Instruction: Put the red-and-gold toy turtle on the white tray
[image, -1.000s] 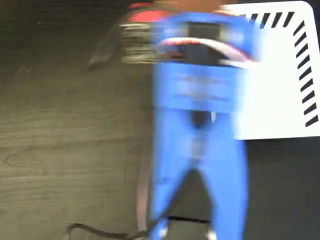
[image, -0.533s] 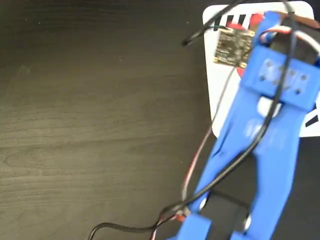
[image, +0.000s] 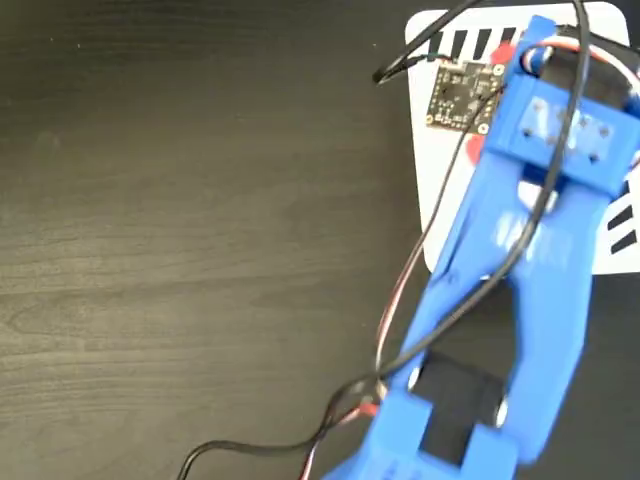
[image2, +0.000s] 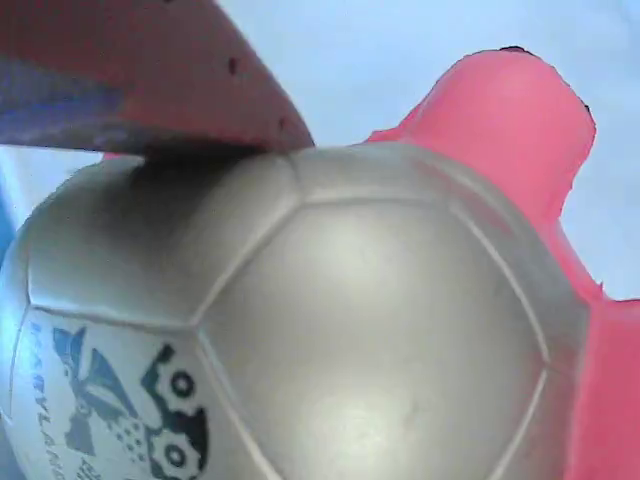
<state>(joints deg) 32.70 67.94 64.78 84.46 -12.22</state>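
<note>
1. In the fixed view, the blue arm (image: 520, 290) reaches from the bottom edge up and to the right, ending over the white tray (image: 432, 190) in the top right corner. The arm's body covers most of the tray; only its left strip, part of the top edge with black stripes, and a bit of the right edge show. A small circuit board (image: 460, 95) and loose black and red wires (image: 400, 300) hang beside the arm. A speck of red shows at the arm's tip (image: 503, 52), over the tray. The dark wood table (image: 200, 250) lies bare to the left.

2. In the wrist view, the red-and-gold toy turtle (image2: 330, 320) fills the frame, its gold shell pressed under a red finger (image2: 150, 70) at the top left. The gripper appears clenched on it. Pale surface shows behind, at the top.
</note>
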